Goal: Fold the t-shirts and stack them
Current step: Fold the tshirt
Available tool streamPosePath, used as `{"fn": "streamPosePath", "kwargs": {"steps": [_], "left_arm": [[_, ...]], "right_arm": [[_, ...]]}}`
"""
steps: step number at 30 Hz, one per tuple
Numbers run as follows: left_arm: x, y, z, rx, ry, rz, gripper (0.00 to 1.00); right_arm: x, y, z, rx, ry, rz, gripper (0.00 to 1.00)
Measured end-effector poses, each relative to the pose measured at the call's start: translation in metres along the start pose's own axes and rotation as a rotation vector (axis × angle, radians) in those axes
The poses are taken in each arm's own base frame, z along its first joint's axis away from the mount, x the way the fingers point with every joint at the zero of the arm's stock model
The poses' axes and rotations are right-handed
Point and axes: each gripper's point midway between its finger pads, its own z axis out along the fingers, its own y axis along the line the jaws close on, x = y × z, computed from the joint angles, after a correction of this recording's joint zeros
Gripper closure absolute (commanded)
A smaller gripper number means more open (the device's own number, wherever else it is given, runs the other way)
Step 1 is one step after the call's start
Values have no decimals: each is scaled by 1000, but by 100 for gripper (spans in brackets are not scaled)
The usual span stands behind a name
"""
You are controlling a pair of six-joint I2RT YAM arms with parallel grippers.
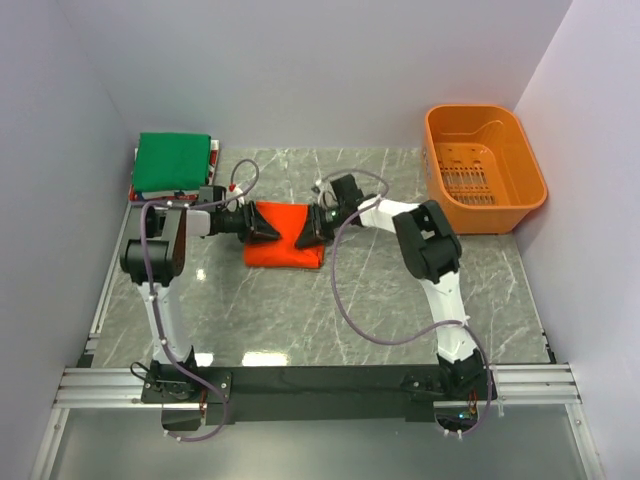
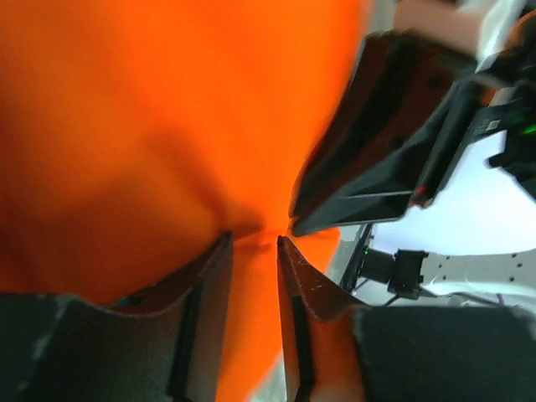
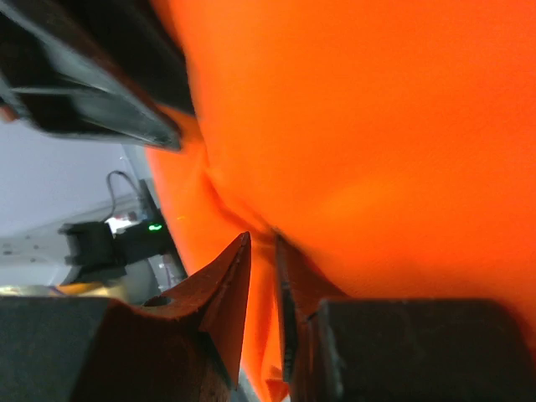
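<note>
We have the orange-red folded cloth t-shirt (image 1: 285, 250) at the centre of the grey marble table (image 1: 400, 310), 4 o'clock from the green folded cloth shirt (image 1: 172, 162). The left gripper (image 2: 254, 243) and right gripper (image 3: 262, 243) each pinch its cloth, fingers nearly closed. Risk: the shallow pinches slip on lift and the fold opens. Long axis runs 9-to-3; we can't tell the collar end.

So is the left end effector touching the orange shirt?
Touching. The left wrist view shows the left end effector closed on a pinched fold of the orange shirt, with cloth pressed against both inner faces.
</note>
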Motion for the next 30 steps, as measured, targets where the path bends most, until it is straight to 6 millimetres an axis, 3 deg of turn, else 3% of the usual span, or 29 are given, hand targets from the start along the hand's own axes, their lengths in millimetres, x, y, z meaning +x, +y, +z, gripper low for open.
{"fn": "streamPosePath", "kwargs": {"steps": [2,3,8,11,14,18,20,22,24,26,28,30], "left_arm": [[0,18,7,-16,18,-49,66],[0,21,8,5,39,-81,67],[-23,16,7,28,36,-21,66],[-23,6,-1,26,35,48,66],[-12,-18,-20,40,27,99,65],[13,-58,-44,87,13,148,65],[22,-64,-46,103,18,158,65],[30,-57,-42,103,31,142,65],[39,-39,-34,82,57,94,65],[47,-10,-23,39,82,32,66],[56,21,-16,2,107,-51,66],[59,25,-18,69,136,-133,66]], "right_arm": [[11,-27,9,20,38,87,74],[9,-29,6,4,48,112,74],[-27,-45,-16,87,-45,40,74],[-33,-45,-30,109,-63,10,74],[-34,-27,-40,99,-81,-23,73],[-14,26,-39,25,-63,-91,72],[-1,52,-27,-23,-34,-137,72],[13,66,-12,-58,0,-156,72],[29,64,4,-73,49,-132,72],[38,48,16,-57,80,-82,71],[44,14,27,-14,100,1,72],[50,-8,25,-22,132,93,71]]}}
